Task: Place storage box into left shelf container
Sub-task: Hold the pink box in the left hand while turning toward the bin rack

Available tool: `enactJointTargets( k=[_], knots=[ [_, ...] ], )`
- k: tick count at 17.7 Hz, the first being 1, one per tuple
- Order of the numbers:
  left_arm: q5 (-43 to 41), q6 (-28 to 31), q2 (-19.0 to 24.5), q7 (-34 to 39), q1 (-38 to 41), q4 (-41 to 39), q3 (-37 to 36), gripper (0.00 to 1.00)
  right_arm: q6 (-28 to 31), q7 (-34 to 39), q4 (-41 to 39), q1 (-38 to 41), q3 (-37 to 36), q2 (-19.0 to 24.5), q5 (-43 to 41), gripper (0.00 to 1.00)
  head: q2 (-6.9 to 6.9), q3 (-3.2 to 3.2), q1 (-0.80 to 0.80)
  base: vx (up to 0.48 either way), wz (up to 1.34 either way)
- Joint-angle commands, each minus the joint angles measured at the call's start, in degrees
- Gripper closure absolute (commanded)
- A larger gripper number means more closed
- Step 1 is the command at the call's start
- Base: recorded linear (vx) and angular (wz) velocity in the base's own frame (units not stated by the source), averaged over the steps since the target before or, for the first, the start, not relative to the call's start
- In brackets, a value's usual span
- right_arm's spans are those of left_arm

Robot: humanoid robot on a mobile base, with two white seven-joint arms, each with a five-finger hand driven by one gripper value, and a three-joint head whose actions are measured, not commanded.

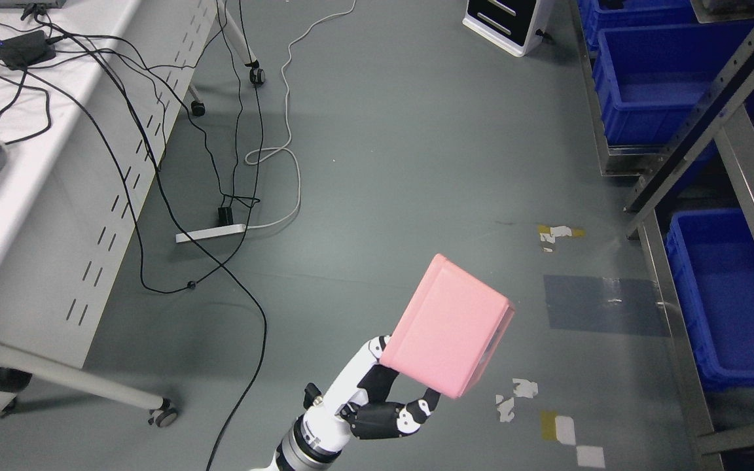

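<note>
A pink storage box [448,326] is held tilted above the grey floor, low in the picture's middle. My left hand [395,399], white and black, comes up from the bottom edge and is shut on the box's lower edge, fingers curled under it. At the right stands a metal shelf [698,124] with blue containers: one at the upper right [652,78], another at the lower right [730,294], both open at the top. The box hangs well to the left of the shelf, apart from it. No right arm shows.
A white table [36,216] on castors fills the left side, with black cables [154,183] trailing onto the floor and a power strip [210,233]. A white cable [292,131] loops nearby. A white and black unit [504,23] stands at the top. Tape marks [560,233] dot the floor.
</note>
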Motion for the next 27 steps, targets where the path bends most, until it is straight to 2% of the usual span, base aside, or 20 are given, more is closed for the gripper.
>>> enactJointTargets(
  k=[1,27],
  knots=[
    [0.00,-0.02,1.00,0.02,-0.02,0.04,-0.11,0.98,-0.03,0.05,-1.00,0.53,-0.26,-1.00,0.09,0.00,0.00,0.00,0.00,0.319,0.02],
    [0.00,-0.02,1.00,0.02,0.33,0.57,-1.16,0.98,-0.03,0.05,-1.00,0.53,-0.26,-1.00,0.09,0.00,0.00,0.00,0.00,0.345,0.00]
  ],
)
